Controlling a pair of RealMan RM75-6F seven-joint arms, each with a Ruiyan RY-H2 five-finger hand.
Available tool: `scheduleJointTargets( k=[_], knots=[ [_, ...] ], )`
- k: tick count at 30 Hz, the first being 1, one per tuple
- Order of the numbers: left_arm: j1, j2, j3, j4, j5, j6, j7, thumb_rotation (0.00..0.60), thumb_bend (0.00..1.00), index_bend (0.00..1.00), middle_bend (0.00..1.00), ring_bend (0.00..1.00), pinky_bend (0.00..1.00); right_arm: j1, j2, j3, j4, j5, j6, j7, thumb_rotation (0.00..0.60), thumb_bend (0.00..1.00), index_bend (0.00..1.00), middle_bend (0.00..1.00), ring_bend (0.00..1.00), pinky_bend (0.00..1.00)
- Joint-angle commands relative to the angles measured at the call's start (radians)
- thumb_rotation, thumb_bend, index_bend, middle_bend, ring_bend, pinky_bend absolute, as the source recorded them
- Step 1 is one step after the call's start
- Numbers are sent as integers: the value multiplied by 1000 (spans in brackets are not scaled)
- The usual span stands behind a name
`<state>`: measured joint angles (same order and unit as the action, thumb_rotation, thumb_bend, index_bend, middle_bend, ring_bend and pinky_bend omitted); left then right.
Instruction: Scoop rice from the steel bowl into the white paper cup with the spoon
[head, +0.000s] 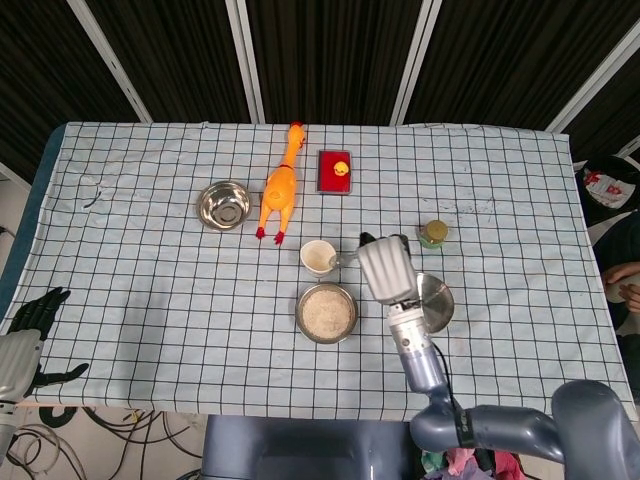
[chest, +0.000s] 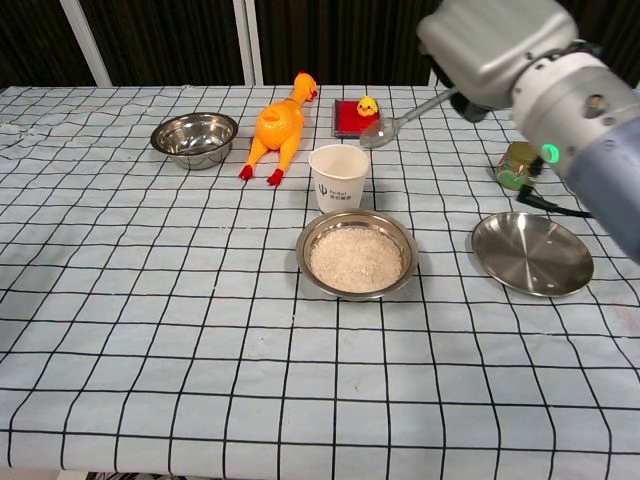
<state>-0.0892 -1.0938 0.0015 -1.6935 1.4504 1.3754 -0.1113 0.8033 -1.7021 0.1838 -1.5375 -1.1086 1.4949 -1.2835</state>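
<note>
A steel bowl full of rice sits at the table's middle. Just behind it stands the white paper cup. My right hand grips a metal spoon by its handle, raised above the table to the right of the cup. The spoon's bowl hangs just past the cup's right rim, clear of it. My left hand rests open at the table's near left edge, seen only in the head view.
An empty steel bowl and an orange rubber chicken lie at the back left. A red box with a yellow duck sits behind the cup. A steel plate and a small jar lie to the right.
</note>
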Motion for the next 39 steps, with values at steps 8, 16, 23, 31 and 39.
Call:
scheduleJointTargets(
  k=[8, 16, 23, 31, 39],
  knots=[
    [8, -8, 3, 8, 13, 20, 5, 600, 7, 0, 0, 0, 0, -231, 125, -125, -85, 93, 69, 142, 600, 415, 608, 1000, 1000, 1000],
    [14, -11, 8, 17, 28, 32, 4, 600, 7, 0, 0, 0, 0, -289, 54, -106, 34, 146, 44, 233, 600, 414, 608, 1000, 1000, 1000],
    [14, -13, 8, 18, 27, 32, 5, 600, 7, 0, 0, 0, 0, -292, -11, -82, 102, 155, 21, 237, 600, 409, 607, 1000, 1000, 1000],
    [12, -12, 7, 16, 24, 27, 3, 600, 7, 0, 0, 0, 0, -297, -60, -68, 150, 158, 7, 219, 600, 364, 368, 1000, 1000, 1000],
    [14, -11, 7, 16, 25, 29, -3, 600, 8, 0, 0, 0, 0, -314, -58, -71, 144, 144, 15, 218, 600, 320, 141, 1000, 1000, 1000]
  ],
)
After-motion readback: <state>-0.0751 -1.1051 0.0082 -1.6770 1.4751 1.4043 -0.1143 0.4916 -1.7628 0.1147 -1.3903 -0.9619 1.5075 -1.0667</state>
